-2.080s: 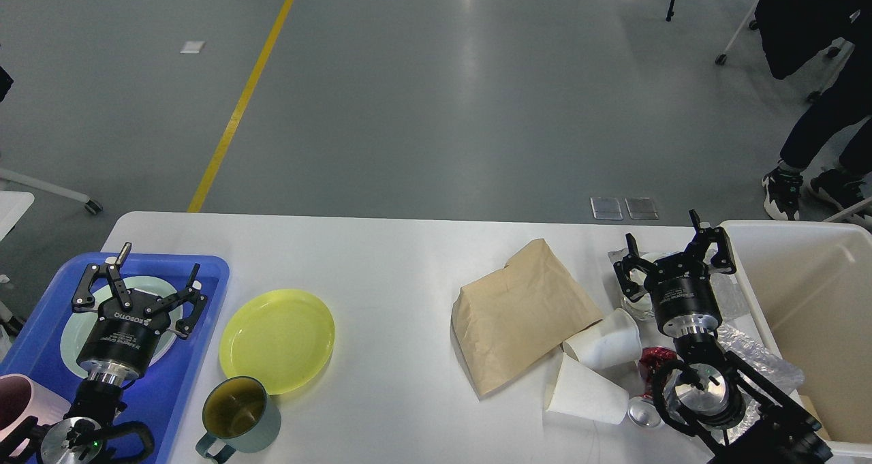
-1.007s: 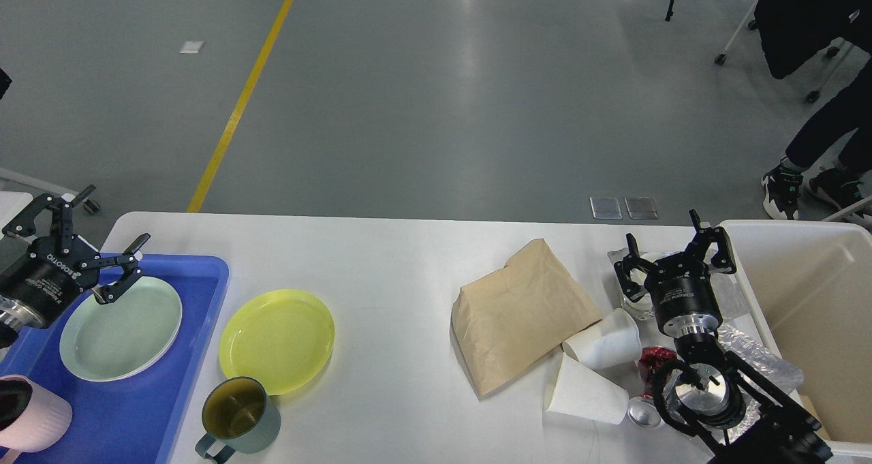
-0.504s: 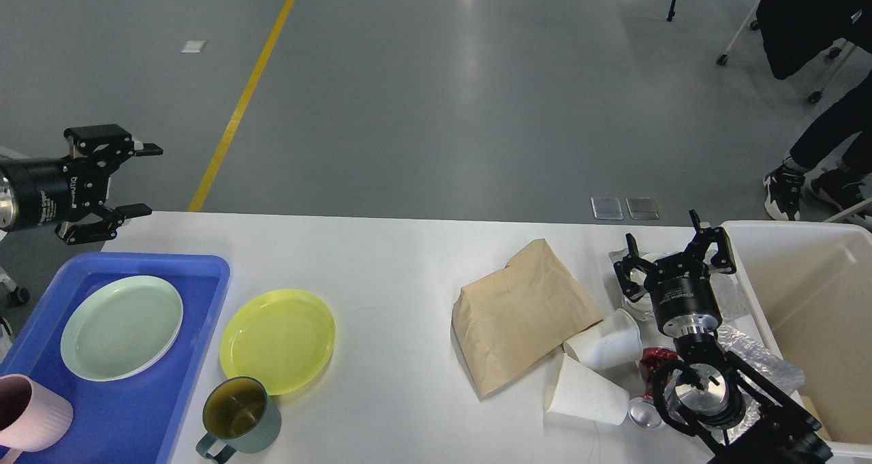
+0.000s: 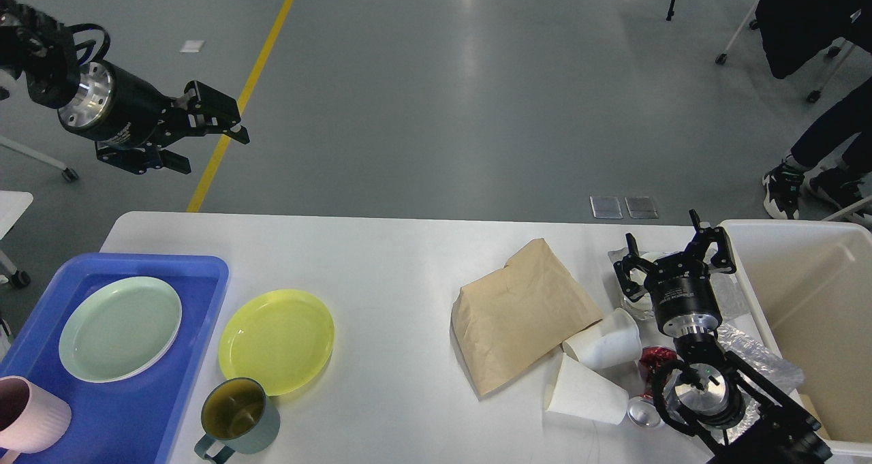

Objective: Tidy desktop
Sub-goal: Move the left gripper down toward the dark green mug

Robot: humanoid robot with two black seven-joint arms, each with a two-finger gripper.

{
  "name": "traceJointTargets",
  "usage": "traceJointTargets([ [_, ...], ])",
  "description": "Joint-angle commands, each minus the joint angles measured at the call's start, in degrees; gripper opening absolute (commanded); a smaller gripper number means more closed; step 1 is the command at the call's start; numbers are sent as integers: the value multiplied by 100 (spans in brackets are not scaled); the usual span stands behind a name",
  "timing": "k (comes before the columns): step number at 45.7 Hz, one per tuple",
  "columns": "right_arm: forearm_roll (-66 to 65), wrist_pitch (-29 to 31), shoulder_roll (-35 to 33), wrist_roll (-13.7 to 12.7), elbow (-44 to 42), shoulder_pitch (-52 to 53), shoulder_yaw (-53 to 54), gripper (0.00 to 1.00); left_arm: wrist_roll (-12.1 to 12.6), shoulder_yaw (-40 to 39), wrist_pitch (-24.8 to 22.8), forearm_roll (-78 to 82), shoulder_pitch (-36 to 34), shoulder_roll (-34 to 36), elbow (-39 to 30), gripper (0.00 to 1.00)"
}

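The white desktop carries dishes on its left and litter on its right. A yellow plate and a dark teal mug sit beside the blue tray, which holds a pale green plate and a pink cup. A brown paper bag, two tipped white paper cups and a crushed red can lie on the right. My left gripper is raised high past the table's far left corner, open and empty. My right gripper hovers open over clear plastic litter.
A cream plastic bin stands at the table's right end, with crumpled clear plastic against its wall. A silver can end lies by my right forearm. A person's legs stand at the far right on the floor.
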Motion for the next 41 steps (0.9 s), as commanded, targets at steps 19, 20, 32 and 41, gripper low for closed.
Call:
traceJointTargets([
  [19, -8, 0, 0, 0, -2, 1, -4, 100, -12, 962, -875, -319, -3437, -1802, -3456, 96],
  [20, -8, 0, 0, 0, -2, 1, -4, 100, -12, 988, -867, -381, -3438, -1864, -3482, 96],
  [32, 1, 0, 0, 0, -2, 1, -4, 100, -12, 1331, -770, -715, -3429, -1926, -3641, 94],
  [41, 1, 0, 0, 0, -2, 1, -4, 100, -56, 1393, -665, -803, -2648, -1943, -3360, 96],
])
